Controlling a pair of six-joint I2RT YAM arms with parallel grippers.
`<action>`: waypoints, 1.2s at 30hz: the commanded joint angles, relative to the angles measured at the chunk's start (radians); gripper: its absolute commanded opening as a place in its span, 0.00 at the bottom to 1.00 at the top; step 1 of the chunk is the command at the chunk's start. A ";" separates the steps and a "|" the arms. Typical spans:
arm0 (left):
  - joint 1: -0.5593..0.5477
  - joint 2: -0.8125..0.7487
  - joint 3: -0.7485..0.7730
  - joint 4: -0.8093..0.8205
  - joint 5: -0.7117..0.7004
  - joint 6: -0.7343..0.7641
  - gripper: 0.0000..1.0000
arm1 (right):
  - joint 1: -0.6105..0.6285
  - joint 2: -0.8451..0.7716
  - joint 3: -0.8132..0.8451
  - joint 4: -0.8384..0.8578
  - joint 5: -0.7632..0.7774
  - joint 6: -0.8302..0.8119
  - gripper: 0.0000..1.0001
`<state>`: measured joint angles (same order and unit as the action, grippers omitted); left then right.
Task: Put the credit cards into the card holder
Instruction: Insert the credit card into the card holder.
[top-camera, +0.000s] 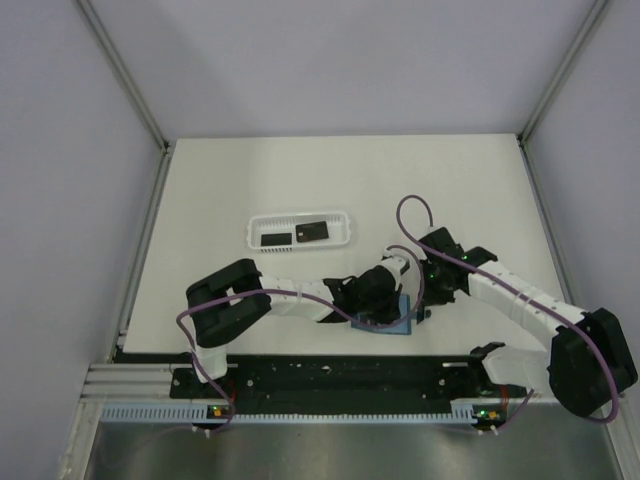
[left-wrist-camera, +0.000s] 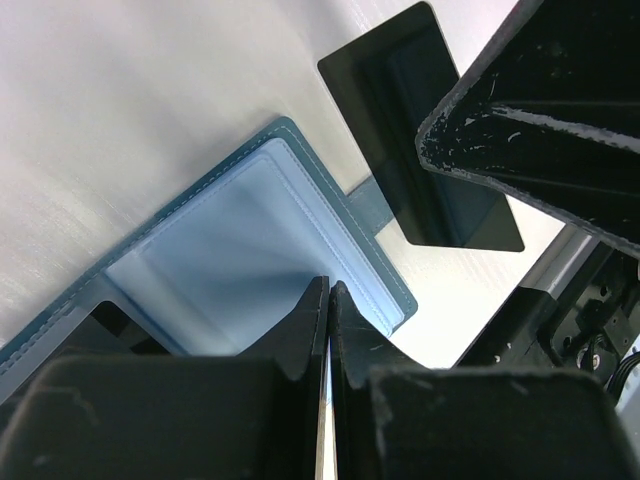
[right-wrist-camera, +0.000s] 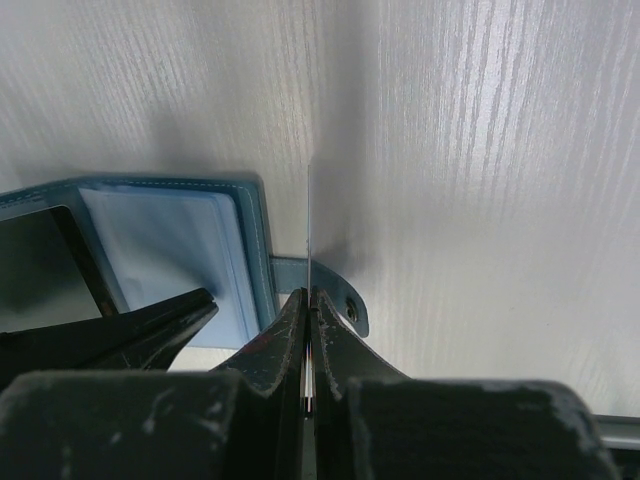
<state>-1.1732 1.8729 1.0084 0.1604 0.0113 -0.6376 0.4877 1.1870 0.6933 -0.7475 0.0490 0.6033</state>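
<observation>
The teal-blue card holder lies open on the white table near the front edge, its snap tab pointing right. My right gripper is shut on one black credit card, held upright just above the tab beside the holder's right edge; in the right wrist view this credit card shows edge-on. My left gripper is shut, its tips over the holder's pale inner pocket; whether it pinches the pocket does not show. Two more credit cards lie in the white basket tray.
The long white basket tray stands behind the arms at the table's middle. Both wrists crowd together over the card holder. Purple cables loop above the right arm. A black rail runs along the table's near edge.
</observation>
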 joint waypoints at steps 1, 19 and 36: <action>-0.003 0.011 -0.001 -0.064 -0.040 0.003 0.00 | -0.012 0.019 0.000 0.004 0.018 0.000 0.00; -0.003 -0.035 -0.077 -0.265 -0.160 -0.020 0.00 | -0.011 0.069 0.005 -0.012 0.042 0.001 0.00; -0.002 -0.072 -0.179 -0.259 -0.183 -0.059 0.00 | -0.012 -0.071 0.017 -0.015 0.058 0.007 0.00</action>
<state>-1.1778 1.7695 0.8913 0.0933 -0.1482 -0.7086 0.4873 1.2114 0.7067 -0.7513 0.0669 0.6060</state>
